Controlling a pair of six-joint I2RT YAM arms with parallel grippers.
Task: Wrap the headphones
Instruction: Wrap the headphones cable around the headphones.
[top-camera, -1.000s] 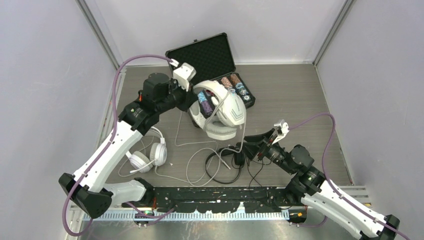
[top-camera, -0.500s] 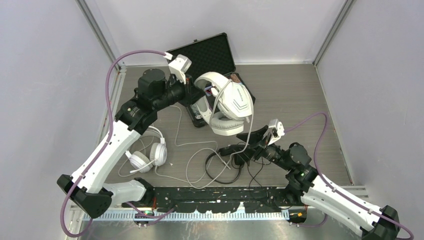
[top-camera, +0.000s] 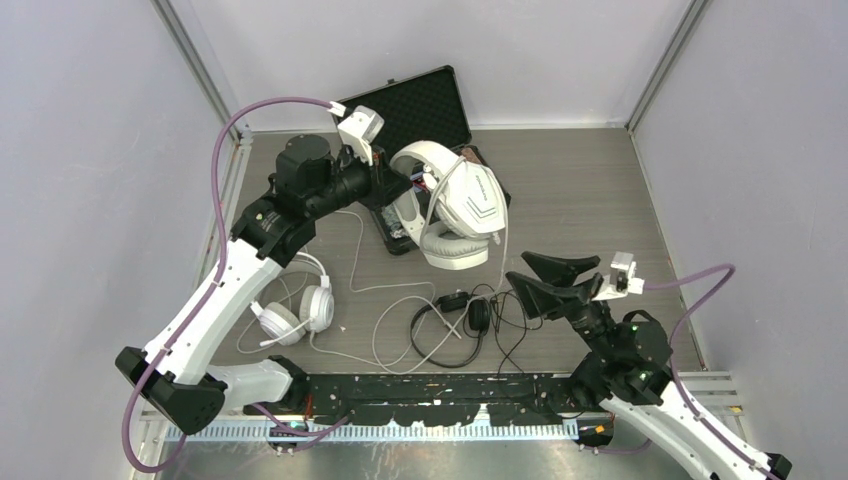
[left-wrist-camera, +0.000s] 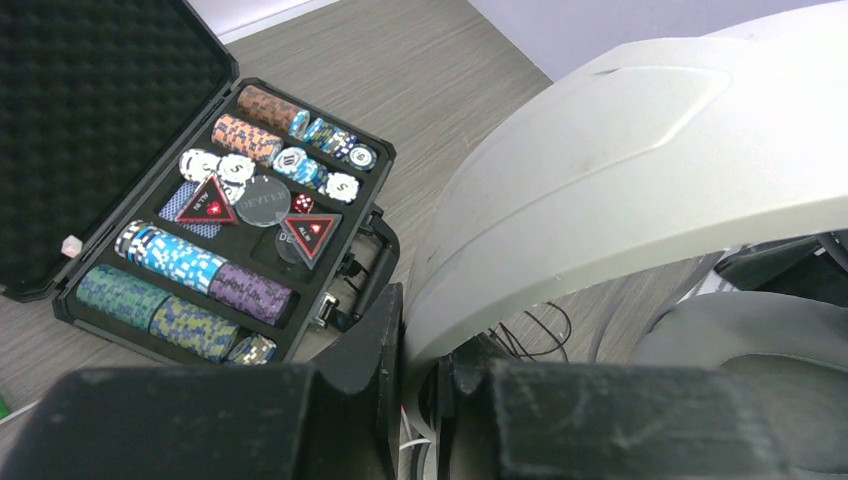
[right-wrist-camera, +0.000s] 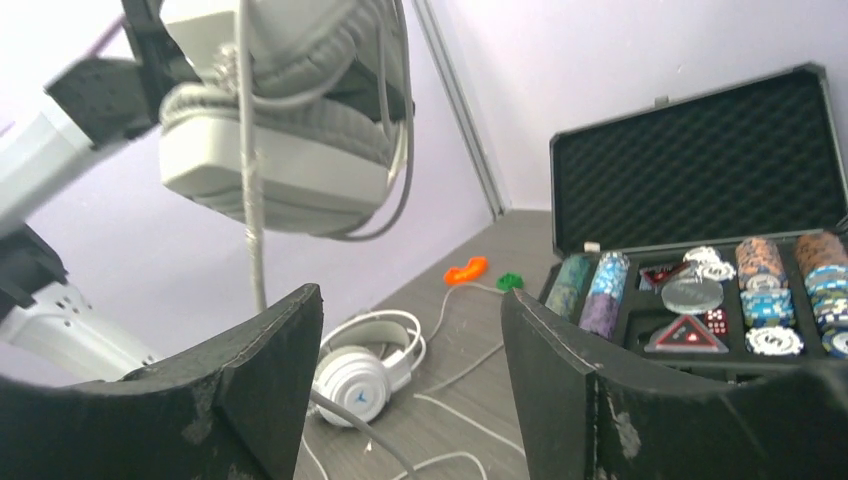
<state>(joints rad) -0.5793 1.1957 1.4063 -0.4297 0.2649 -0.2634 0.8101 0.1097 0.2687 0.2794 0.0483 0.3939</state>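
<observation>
Grey wood-grain table (top-camera: 590, 190) carries everything, and an open black chip case (top-camera: 415, 110) at its far middle serves as the landmark, lid tipped back to show foam.

Over the case's tray hangs the bulky white-grey over-ear headset (top-camera: 470, 200), lifted clear of the table, with its grey cushions on the side facing the arm bases. The left gripper (top-camera: 395, 185) reaches in from the case's left edge and is clamped on this headset's broad headband (left-wrist-camera: 620, 150), one finger on either side of it.

On the near-right of the case, well apart from it, the right gripper (top-camera: 517, 268) points back toward the case with its jaws spread wide and nothing between them.

Left of the case and nearer the bases, the white round-cup pair (top-camera: 295, 315) lies flat on the table, its cable looping beside it. Straight out from the case's near side lies the slim black on-ear pair (top-camera: 479, 315), amid a tangle of black and white leads.

A thin grey cord (top-camera: 500, 250) drops from the raised headset past the case's right corner toward that tangle. It runs close to the right gripper, though whether it touches a finger cannot be told.

Inside the case sit rows of coloured chips (left-wrist-camera: 180, 255). From the right wrist camera, a small orange piece (right-wrist-camera: 463, 270) and a green one (right-wrist-camera: 510, 281) lie just beside the case's left end.
</observation>
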